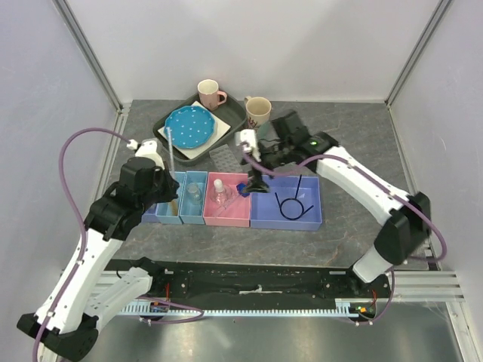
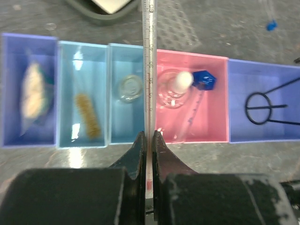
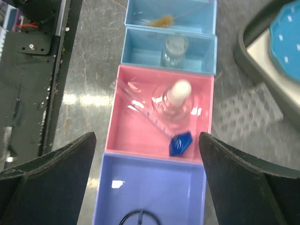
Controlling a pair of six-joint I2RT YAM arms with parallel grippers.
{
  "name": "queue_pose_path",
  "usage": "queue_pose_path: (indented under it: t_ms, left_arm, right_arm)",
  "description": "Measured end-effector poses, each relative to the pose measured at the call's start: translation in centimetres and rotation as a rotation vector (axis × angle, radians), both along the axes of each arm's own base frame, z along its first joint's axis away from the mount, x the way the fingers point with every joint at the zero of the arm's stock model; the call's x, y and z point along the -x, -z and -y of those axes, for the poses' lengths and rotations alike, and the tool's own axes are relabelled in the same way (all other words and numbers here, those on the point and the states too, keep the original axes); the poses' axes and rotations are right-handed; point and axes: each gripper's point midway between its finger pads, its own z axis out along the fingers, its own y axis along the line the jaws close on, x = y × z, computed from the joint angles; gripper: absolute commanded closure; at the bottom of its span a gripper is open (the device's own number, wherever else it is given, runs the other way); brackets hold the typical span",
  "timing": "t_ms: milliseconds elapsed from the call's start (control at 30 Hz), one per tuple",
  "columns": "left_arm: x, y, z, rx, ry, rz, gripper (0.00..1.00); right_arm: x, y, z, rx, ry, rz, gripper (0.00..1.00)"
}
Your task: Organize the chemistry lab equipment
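- left gripper (image 2: 148, 140) is seen clamped on a thin graduated rod (image 2: 150, 70), held above the row of bins.
- right gripper (image 3: 146, 140) is spread wide above the pink bin (image 3: 123, 140).
- blue cap-like piece (image 3: 180, 143) and clear flask (image 3: 174, 101) are noted inside the pink bin.
- thin black looped wire (image 2: 258, 108) is recorded in the purple bin (image 2: 281, 129).

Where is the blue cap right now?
The right wrist view shows the blue cap in the pink bin, in its far right corner. It lies beside the flask, against the wall shared with the purple bin.
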Motion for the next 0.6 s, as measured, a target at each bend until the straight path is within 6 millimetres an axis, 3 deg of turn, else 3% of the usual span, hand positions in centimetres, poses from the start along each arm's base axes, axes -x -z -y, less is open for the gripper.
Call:
queue_pose_path:
  t_ms: [300,433,600]
  left_arm:
    - [3.4,0.6,-6.7,-0.129,-0.251,-0.013,0.98]
    - [4.8,0.9,-8.4,-0.151,-0.322,-0.038,0.98]
    - [5.7,1.0,-8.7,-0.126,-0.359,-0.056,0.98]
  right_arm:
    - [0.6,4.7,-12.6,0.132,-0.148,0.140,0.02]
    - [-0.5,6.4,-15.9,0.156,-0.106,0.169,0.02]
    - [-2.3,8.4,-18.6,0.186,-0.023,0.188,0.06]
